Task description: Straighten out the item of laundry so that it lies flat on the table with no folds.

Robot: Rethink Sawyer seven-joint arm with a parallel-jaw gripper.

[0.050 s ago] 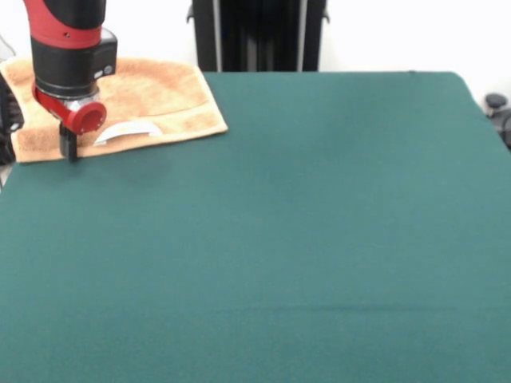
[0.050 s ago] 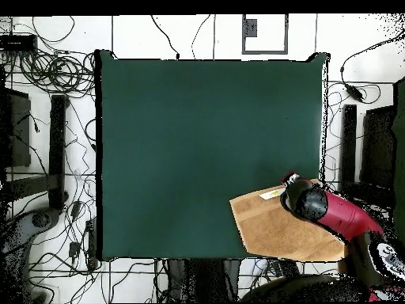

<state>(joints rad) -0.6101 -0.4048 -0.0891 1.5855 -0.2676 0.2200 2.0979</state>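
The item of laundry [image 1: 164, 100], an orange-tan towel, lies at the far left corner of the green table [image 1: 319, 239]. Its left part reaches past the table's edge. A white label [image 1: 128, 132] shows near its front border. My gripper [image 1: 70, 150] hangs from the red and black arm right at the towel's near edge, left of the label, low over the cloth. In the overhead view the towel [image 2: 281, 229] sits at the table's [image 2: 206, 142] lower right corner, with the gripper [image 2: 288, 182] at its upper edge by the label [image 2: 272, 192]. The arm hides part of the towel.
Cables and black stands [image 2: 57, 150] lie on the floor round the table in the overhead view. A dark piece of equipment [image 1: 499, 112] sits off the table's right edge in the front view. Most of the green cloth lies to the right of the towel.
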